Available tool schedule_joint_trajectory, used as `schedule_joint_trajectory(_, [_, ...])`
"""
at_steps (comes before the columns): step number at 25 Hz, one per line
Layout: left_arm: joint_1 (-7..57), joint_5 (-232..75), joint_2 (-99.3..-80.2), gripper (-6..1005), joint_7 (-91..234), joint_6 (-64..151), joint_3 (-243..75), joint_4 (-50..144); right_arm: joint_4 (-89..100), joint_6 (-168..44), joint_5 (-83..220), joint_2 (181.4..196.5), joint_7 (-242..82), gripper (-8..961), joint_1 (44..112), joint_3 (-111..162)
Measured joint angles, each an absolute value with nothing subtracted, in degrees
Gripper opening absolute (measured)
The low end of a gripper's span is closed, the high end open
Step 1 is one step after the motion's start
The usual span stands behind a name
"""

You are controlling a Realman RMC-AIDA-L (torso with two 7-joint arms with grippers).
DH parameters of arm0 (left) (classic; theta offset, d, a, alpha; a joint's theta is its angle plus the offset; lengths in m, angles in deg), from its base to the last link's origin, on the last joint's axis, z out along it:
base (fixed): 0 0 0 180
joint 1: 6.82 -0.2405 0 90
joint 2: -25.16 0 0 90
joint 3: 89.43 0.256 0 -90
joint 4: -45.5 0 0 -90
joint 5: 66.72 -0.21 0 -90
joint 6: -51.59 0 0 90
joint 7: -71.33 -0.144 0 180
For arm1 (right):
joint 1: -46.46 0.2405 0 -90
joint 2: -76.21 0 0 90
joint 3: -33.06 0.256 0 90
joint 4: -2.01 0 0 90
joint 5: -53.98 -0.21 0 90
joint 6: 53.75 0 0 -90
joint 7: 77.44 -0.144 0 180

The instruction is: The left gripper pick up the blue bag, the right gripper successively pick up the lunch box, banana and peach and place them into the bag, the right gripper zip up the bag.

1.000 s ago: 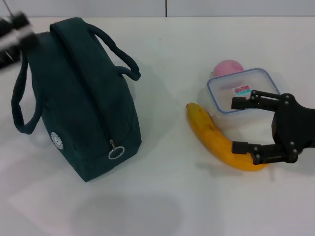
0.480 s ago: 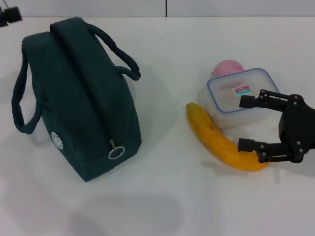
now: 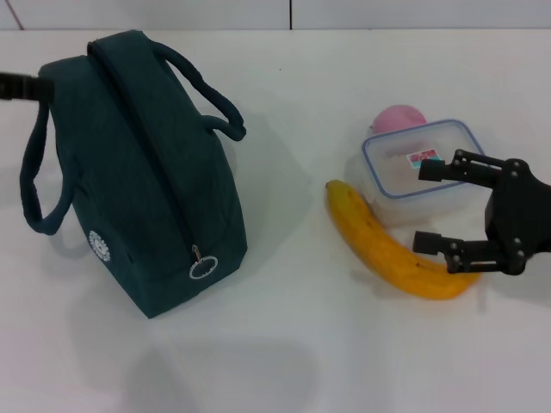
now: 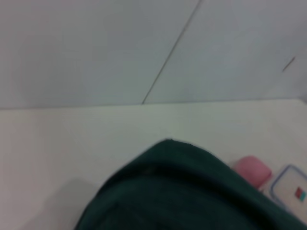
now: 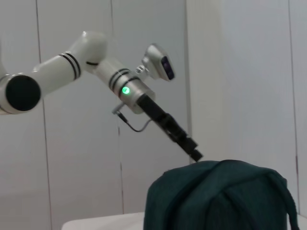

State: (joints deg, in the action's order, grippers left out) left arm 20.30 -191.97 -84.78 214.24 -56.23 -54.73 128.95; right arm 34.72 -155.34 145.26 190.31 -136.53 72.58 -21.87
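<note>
Bag point(image 3: 142, 172) stands upright and zipped on the left of the counter point(image 3: 301, 344), handles flopped out to either side, ring pull point(image 3: 204, 268) hanging at its near end. Left hand point(image 3: 21, 86) is at the bag's far left corner, by the handle; only a dark tip shows in the head view, so I cannot tell if it is parted or closed. Right hand point(image 3: 430, 206) hovers wide apart and holding nothing, 1 finger over the lunch box point(image 3: 405, 168), the other over the banana point(image 3: 387, 249). The banana lies just beside the box on its near side, and the peach point(image 3: 399, 118) sits touching the box's far edge
</note>
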Motion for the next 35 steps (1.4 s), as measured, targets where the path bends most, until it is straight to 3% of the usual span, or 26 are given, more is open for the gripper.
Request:
schedule_joint_trajectory(9, [18.6,-192.5,-87.73,789,221.4,-57.3,-51.9,134.8,34.7,-153.8,145.3,190.63,-136.5,854,73.8,-22.0])
schedule_joint_trajectory(17, [22.5,-198.6,-90.43,779,222.3,-56.0,-51.8,131.8,34.7,-153.6,145.3,190.16,-136.3,855,73.6,-22.0])
schedule_joint_trajectory(28, [24.3,-199.4,-90.16,764,222.0,-55.6,-50.1,127.7,34.6,-153.1,145.3,190.12,-135.0,855,73.3,-22.0])
schedule_joint_trajectory(35, [22.7,-202.7,-91.25,754,221.9,-52.4,-50.1,128.1,34.6,-152.1,145.3,190.39,-134.8,854,73.5,-22.0])
